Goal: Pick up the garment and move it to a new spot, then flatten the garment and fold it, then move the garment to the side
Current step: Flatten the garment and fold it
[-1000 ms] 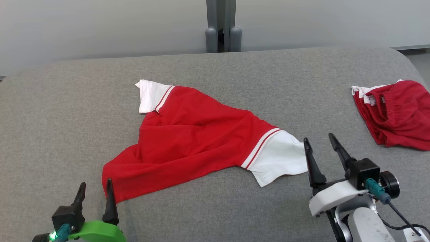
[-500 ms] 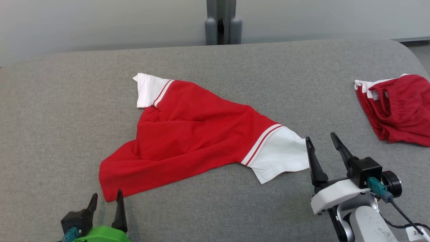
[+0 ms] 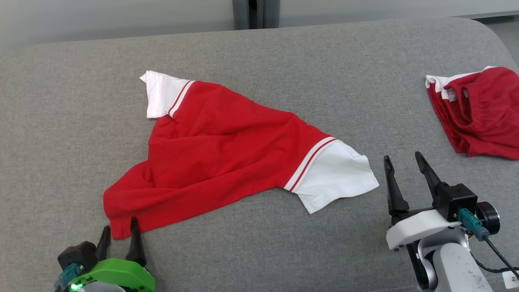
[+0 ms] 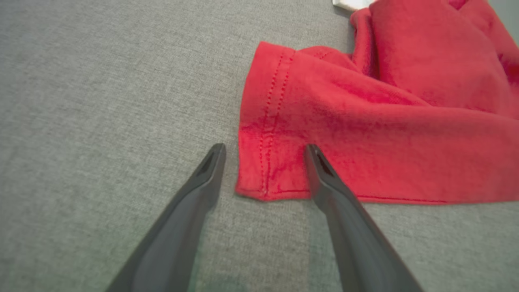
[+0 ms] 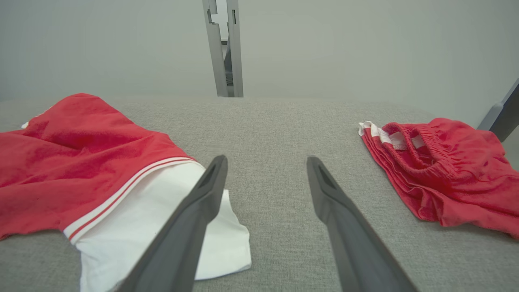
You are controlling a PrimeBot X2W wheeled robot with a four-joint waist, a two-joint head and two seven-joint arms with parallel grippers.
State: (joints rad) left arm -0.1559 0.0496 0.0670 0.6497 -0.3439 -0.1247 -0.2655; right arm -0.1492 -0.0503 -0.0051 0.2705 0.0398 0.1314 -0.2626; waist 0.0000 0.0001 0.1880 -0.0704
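At the middle of the grey fabric worktop (image 3: 284,48): one garment (image 3: 227,150), red with white striped cuffs, lying spread but creased, one white cuff at the far left, the other at the near right; left gripper (image 3: 119,225), jaws released, empty, straddling the garment's near-left hem corner, one finger over red cloth, the other over bare worktop; right gripper (image 3: 402,158), jaws released, empty, just beside the near-right white cuff; second red garment (image 3: 478,117), bunched, elastic waistband showing, well apart at the right edge.
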